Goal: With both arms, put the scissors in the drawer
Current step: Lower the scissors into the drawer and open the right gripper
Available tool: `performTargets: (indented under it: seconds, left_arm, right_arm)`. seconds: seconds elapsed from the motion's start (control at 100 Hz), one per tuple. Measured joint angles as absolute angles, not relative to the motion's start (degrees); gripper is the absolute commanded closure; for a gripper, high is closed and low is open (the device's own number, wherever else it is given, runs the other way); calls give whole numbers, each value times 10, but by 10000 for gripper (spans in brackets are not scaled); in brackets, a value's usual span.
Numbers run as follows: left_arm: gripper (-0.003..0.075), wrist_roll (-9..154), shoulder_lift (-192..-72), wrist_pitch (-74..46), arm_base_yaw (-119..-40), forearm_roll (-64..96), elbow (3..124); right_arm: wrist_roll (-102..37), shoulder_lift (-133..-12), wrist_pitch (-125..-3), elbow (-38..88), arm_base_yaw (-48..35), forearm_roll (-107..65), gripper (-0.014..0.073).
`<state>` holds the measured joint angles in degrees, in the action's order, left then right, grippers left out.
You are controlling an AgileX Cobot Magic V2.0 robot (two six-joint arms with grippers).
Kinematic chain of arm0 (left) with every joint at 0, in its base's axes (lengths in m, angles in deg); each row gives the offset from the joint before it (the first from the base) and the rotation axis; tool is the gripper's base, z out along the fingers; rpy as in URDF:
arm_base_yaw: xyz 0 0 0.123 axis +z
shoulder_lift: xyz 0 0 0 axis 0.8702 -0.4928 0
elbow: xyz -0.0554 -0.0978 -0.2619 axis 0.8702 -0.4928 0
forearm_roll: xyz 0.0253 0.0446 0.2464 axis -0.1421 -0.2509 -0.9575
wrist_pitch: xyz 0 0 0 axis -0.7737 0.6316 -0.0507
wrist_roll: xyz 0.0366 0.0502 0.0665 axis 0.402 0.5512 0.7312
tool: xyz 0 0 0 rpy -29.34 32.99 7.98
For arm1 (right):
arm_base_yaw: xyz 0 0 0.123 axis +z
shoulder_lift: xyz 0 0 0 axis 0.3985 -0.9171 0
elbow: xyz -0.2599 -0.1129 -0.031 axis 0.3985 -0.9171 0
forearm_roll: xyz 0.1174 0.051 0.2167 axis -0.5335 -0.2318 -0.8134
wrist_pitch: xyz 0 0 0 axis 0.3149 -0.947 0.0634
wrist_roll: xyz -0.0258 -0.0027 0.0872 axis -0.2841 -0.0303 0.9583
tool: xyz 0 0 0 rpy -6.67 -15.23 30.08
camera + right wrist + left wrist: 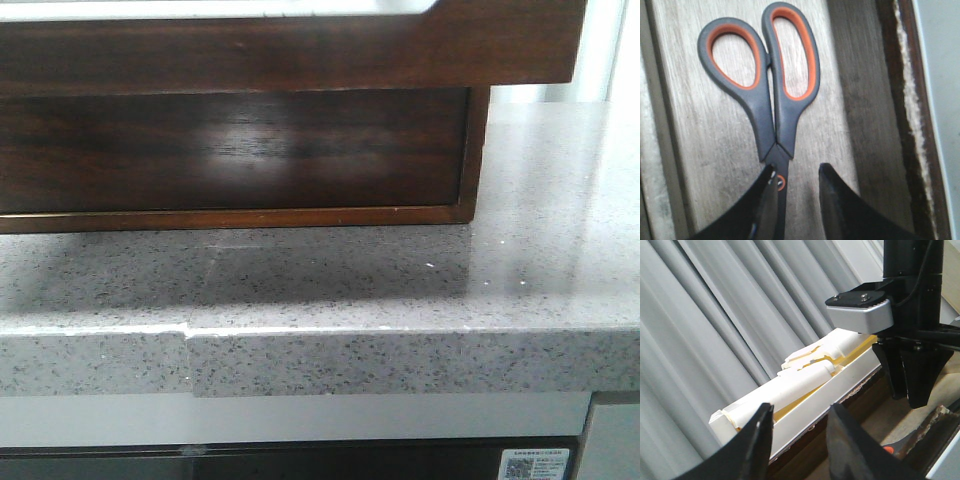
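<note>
**Scissors laid in the drawer, right jaws released**

The scissors (771,95) lie flat on the drawer's (705,130) pale floor, centre of the right wrist view, handles toward the top, apparently set down. The right gripper (796,192) hovers over the orange pivot, jaws apart, gripping nothing. The left gripper (799,432), also spread and empty, points toward rolled paper beyond.

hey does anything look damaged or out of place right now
Yes: the drawer has a rough, pale, chipped-looking strip along its dark side edge. The scissors lie flat inside it, between the open right gripper fingers.
</note>
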<state>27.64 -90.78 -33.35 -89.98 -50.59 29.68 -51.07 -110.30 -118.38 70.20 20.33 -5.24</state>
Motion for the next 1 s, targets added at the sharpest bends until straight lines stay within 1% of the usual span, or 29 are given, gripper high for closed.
performTargets:
  seconds: [0.12, 0.17, 0.22, 0.34, 0.38, 0.46, 0.58, 0.82, 0.91, 1.0]
  left_arm:
    - [483, 276, -908, -334, -900, -506, 297]
    - [505, 276, -908, -334, -900, -506, 297]
    - [552, 276, -908, -334, -900, -506, 297]
    - [708, 276, -908, -334, -900, -506, 297]
    - [744, 276, -908, -334, -900, -506, 297]
    - [742, 276, -908, -334, -900, -506, 297]
    - [742, 276, -908, -334, -900, -506, 297]
    - [742, 276, -876, -331, -900, -500, 297]
    - [742, 276, -852, -311, -900, -463, 297]
    - [742, 276, -830, -261, -900, -414, 297]
  right_arm:
    - [-505, -1103, -1189, 702, 203, -52, 575]
    - [-499, -1103, -1193, 702, 203, -52, 627]
    - [-497, -1103, -1199, 702, 203, -52, 662]
    - [-493, -1103, -1212, 702, 203, -52, 662]
    - [-492, -1103, -1215, 702, 203, -52, 661]
    - [-488, -1101, -1217, 702, 203, -52, 643]
    - [-488, -1081, -1214, 702, 203, -54, 642]
    - [-487, -1004, -1190, 702, 203, -83, 642]
    - [-487, -978, -1180, 702, 203, -97, 642]
    - [-487, -957, -1168, 702, 203, -114, 642]
